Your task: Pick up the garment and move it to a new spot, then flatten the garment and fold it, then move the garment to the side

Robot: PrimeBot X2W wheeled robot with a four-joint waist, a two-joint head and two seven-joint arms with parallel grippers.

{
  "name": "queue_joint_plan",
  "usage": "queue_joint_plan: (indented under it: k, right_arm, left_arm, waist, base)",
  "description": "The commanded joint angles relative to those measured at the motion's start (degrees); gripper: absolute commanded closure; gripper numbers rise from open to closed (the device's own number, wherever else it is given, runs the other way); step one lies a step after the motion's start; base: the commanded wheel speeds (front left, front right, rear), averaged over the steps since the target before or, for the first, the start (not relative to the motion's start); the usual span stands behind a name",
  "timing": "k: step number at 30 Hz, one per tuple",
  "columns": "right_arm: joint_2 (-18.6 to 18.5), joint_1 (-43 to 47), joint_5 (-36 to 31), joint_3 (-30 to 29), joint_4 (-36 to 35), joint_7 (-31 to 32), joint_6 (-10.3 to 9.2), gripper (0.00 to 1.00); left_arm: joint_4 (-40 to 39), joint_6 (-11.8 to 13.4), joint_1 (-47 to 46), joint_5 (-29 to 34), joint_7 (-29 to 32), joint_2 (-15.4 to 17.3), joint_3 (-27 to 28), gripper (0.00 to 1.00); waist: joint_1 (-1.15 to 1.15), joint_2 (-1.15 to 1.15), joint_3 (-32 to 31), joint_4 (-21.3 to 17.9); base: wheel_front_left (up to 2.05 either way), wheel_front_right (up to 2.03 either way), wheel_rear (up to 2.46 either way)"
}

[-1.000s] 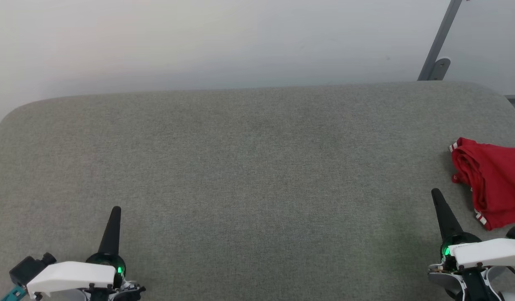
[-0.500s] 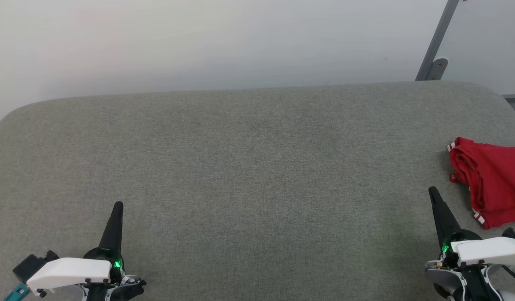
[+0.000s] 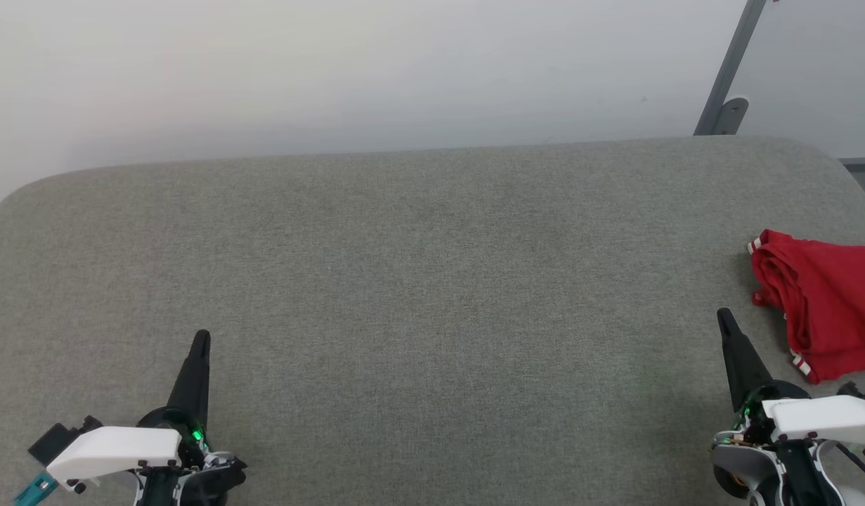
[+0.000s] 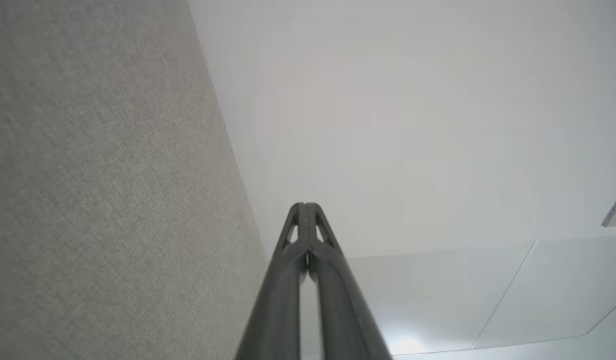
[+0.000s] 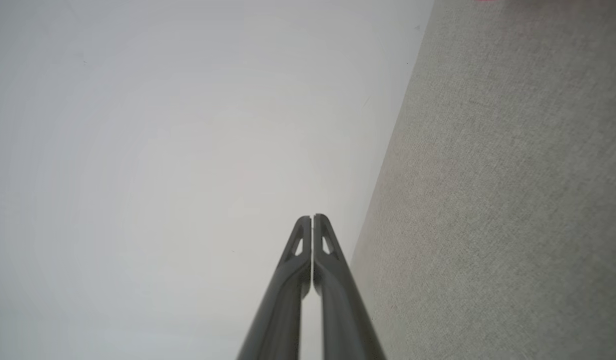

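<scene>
Bunched soft red garment (image 3: 822,306) at the right edge of a round-cornered grey woven surface (image 3: 432,281). Left gripper (image 3: 200,337) and right gripper (image 3: 722,315) have fingers pressed together, with broad open cloth between them.

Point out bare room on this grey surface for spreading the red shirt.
The whole middle of the grey surface is bare, bordered by the left gripper, the right gripper and the far edge at the wall. It is crowded only at the right edge, where the bunched garment lies close by the right gripper.
</scene>
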Motion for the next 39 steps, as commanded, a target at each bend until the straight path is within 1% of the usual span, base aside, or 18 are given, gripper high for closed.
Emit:
queue_joint_plan:
  k: [1,15,39]
  right_arm:
    - [0.3,-0.7,1.0,-0.2,0.1,0.4,0.01,1.00]
    - [0.8,-1.2,5.5,-0.2,0.8,1.0,-0.01,1.00]
    - [0.7,-1.1,5.3,-0.1,0.7,0.9,0.00,1.00]
  left_arm:
    - [0.1,0.0,-1.1,-0.8,0.5,0.1,0.3,1.00]
    - [0.7,0.0,-2.1,-5.3,1.9,-0.6,0.7,1.00]
    - [0.6,0.0,-2.0,-4.8,2.0,-0.8,1.0,1.00]
  waist:
    - [0.00,0.00,0.0,0.0]
    - [0.00,0.00,-0.1,-0.3]
    - [0.00,0.00,-0.1,-0.3]
  base:
    - [0.00,0.00,0.00]
    - [0.00,0.00,0.00]
    - [0.00,0.00,0.00]
